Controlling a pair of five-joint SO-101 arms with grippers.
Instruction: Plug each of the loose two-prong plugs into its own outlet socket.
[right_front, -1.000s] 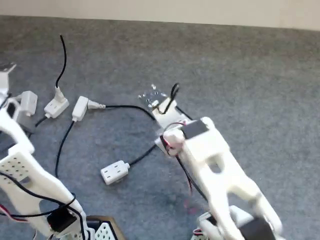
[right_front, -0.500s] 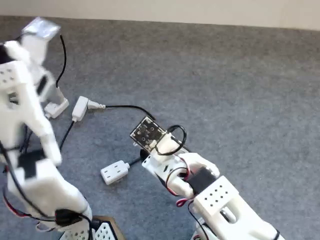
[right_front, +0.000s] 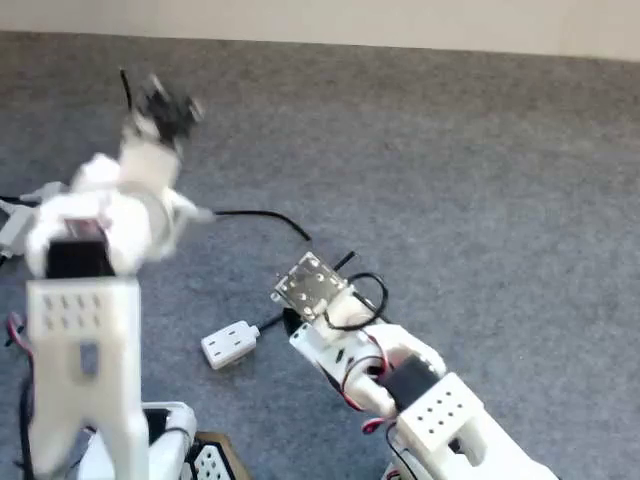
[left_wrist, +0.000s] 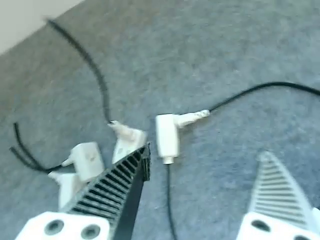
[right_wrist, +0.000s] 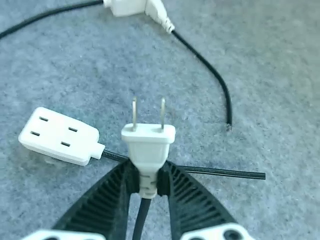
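Note:
My right gripper (right_wrist: 148, 172) is shut on a white two-prong plug (right_wrist: 148, 137), held above the carpet with its prongs pointing away from the wrist. A white multi-socket outlet block (right_wrist: 60, 136) lies just beside the plug; in the high view this outlet block (right_front: 228, 343) sits left of the right arm (right_front: 400, 375). My left gripper (left_wrist: 205, 154) hangs open with nothing in it, above a white angled plug (left_wrist: 167, 134) on a black cord. Beside that lie three more white plugs (left_wrist: 127, 142) (left_wrist: 85, 157). In the high view the left gripper (right_front: 165, 105) is raised at the upper left.
Grey carpet (right_front: 480, 180) covers the floor, bare to the right. A black cable (right_front: 265, 215) runs between the arms, and its loose cable end (right_wrist: 227, 125) lies near the held plug. Another white connector (right_wrist: 132, 6) lies farther off.
The left arm has swung up from the left edge and now stands over the plugs. The right arm has drawn back toward the near edge, still holding its plug.

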